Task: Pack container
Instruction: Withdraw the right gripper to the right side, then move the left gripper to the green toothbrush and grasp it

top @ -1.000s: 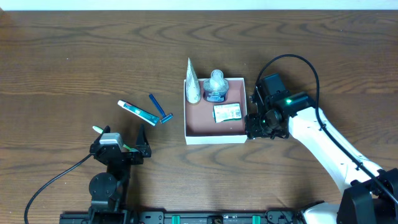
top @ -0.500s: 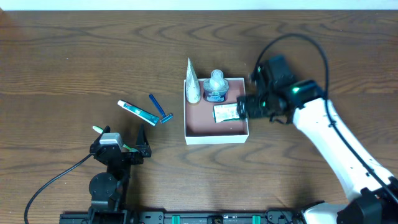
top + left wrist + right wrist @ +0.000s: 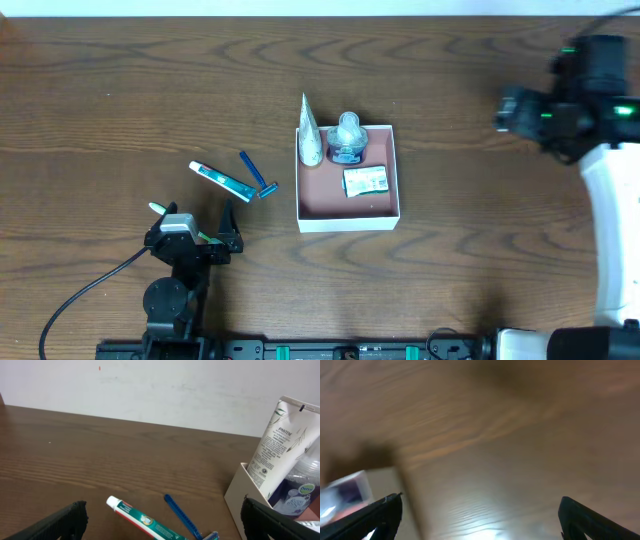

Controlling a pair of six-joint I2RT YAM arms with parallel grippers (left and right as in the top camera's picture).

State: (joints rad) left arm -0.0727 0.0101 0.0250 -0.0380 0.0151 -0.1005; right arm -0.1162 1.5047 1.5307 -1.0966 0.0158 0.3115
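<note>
Blur over the whole right wrist view: only brown wood grain, a pale smeared shape at the left edge that cannot be identified, and two dark fingertips (image 3: 380, 512) at the lower corners.

Right gripper (image 3: 512, 108): also smeared in the overhead view, above bare table (image 3: 120, 100) at far right, well apart from the container. Arm cut off at the right edge. Jaws spread wide, nothing between them.

Left gripper (image 3: 193, 218): near left, jaws spread wide, nothing held.

Container (image 3: 348, 222): centre of the table, white walls, reddish-brown floor. Cut off at the right edge in the left wrist view.

Contents:
- white tube (image 3: 310, 135), upright in the far left corner, crimped end up
- clear bluish bottle (image 3: 347, 140), just beside the tube at the far wall, lower part hidden by the wall in the left wrist view
- flat sachet (image 3: 365, 181), lying on the floor at right, print too small to read

Outside, left of the container: toothpaste tube (image 3: 222, 180) and blue razor (image 3: 258, 175), close together. Whether they touch cannot be told.
</note>
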